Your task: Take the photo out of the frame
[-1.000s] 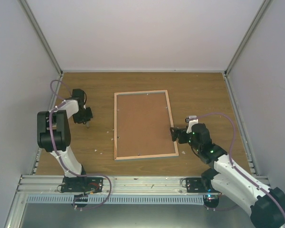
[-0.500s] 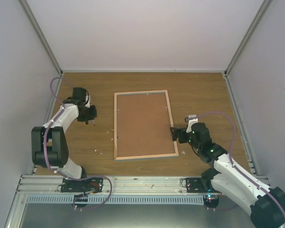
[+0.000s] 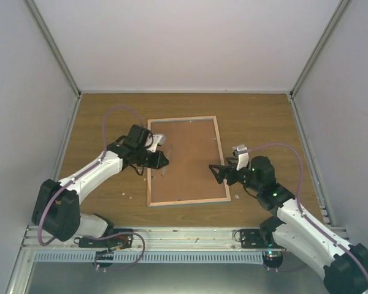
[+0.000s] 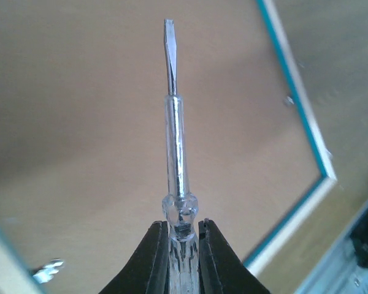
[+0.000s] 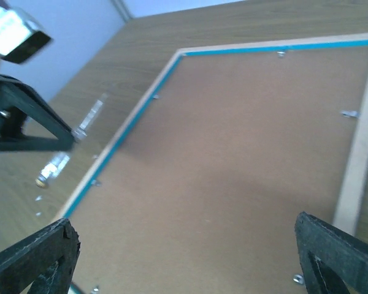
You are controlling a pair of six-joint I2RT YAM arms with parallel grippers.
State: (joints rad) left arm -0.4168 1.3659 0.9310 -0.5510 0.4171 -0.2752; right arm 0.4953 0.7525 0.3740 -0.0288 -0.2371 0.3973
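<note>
- The frame (image 3: 184, 160) lies flat in the middle of the wooden table (image 3: 264, 116), back side up and long side running up the top view.
- Its back shows pale wood edging around a brown fibreboard panel (image 5: 233, 159). A thin turquoise line (image 5: 129, 131) runs along the inner edge of the wood.
- We cannot see the photo in any view; only the panel shows.
- Small metal tabs (image 5: 349, 113) sit along the panel's border, several of them blurred in the right wrist view.
- The left gripper (image 3: 158, 160) sits at the frame's left edge, about halfway up it in the top view. Its jaws are clamped tight on a screwdriver (image 4: 175, 141).
- In the left wrist view that gripper (image 4: 183, 229) pinches the clear plastic handle at the bottom centre. The flat blade points up the picture, over the brown panel.
- The right gripper (image 3: 218, 171) reaches in over the frame's right edge, in the lower right part of the frame.
- Its jaws are spread wide with nothing between them. In its own wrist view the two black fingers (image 5: 37, 257) stand in the lower corners, the panel filling the gap.
- Pale flecks (image 3: 126, 193) dot the table left of the frame.
</note>
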